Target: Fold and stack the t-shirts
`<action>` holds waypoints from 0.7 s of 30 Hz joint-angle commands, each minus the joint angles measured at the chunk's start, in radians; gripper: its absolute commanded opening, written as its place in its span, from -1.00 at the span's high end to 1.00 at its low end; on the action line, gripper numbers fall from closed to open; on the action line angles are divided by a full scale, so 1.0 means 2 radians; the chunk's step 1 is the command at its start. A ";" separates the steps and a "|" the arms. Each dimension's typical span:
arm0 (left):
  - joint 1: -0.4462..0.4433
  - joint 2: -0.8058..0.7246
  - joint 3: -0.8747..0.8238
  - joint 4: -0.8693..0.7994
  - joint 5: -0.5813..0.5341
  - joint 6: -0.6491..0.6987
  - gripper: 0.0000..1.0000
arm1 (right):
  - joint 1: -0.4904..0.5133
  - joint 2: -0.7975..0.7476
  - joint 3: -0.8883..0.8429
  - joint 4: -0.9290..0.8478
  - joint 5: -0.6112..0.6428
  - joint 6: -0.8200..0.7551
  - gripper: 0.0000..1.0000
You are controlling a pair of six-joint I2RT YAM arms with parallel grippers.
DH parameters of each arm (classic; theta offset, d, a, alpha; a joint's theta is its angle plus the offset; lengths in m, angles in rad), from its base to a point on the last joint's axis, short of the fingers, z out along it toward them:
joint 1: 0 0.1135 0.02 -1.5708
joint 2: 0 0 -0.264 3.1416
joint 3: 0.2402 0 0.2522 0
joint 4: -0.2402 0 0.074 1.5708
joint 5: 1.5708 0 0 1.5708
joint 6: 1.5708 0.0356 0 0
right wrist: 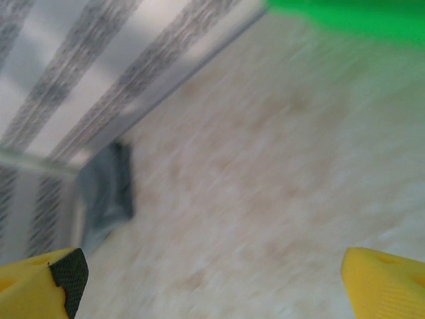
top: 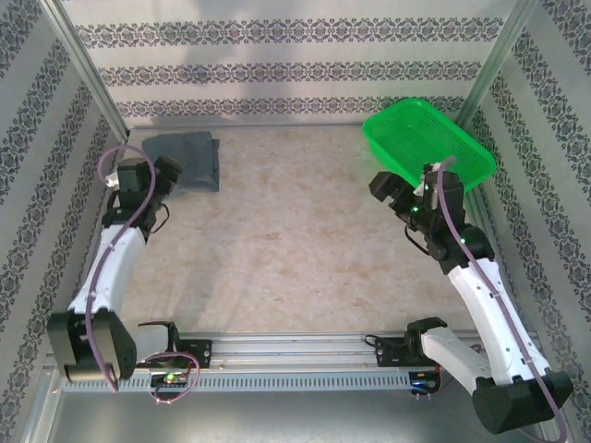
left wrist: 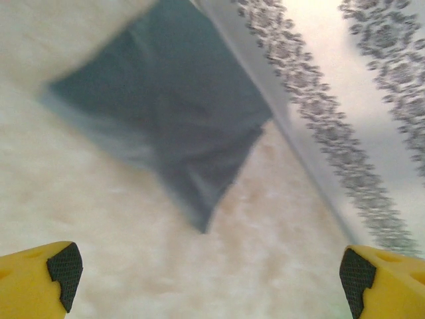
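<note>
Evidently, the left gripper (left wrist: 209,276) stood with its yellow fingers (left wrist: 40,279) spread wide and nothing between the black pads, poised just beside the folded dark slate-grey fabric t-shirt (top: 183,159), which lay flat on the pale marbled table (top: 286,231) in the far-left corner, close to the patterned wall (top: 277,55). The right gripper (right wrist: 212,279) was likewise spread wide and held nothing, hanging above bare tabletop near the bright green plastic mesh basket (top: 429,138), which sat in the far-right corner, well apart from the t-shirt.
</note>
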 commanded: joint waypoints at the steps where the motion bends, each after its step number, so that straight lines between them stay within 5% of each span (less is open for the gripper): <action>1: -0.022 -0.051 -0.078 -0.058 -0.136 0.164 -1.00 | 0.000 -0.023 -0.081 0.017 0.184 -0.133 -0.96; 7: -0.015 -0.148 -0.289 0.207 -0.100 0.363 -1.00 | -0.014 -0.030 -0.228 0.193 0.243 -0.285 -0.95; 12: -0.009 -0.055 -0.301 0.284 -0.070 0.340 -1.00 | -0.048 0.046 -0.287 0.328 0.192 -0.299 -0.95; 16: -0.007 0.033 -0.310 0.447 -0.066 0.315 -1.00 | -0.067 0.116 -0.300 0.449 0.158 -0.310 -0.95; 21: -0.003 0.111 -0.305 0.567 -0.058 0.355 -1.00 | -0.104 0.179 -0.297 0.553 0.138 -0.283 -0.95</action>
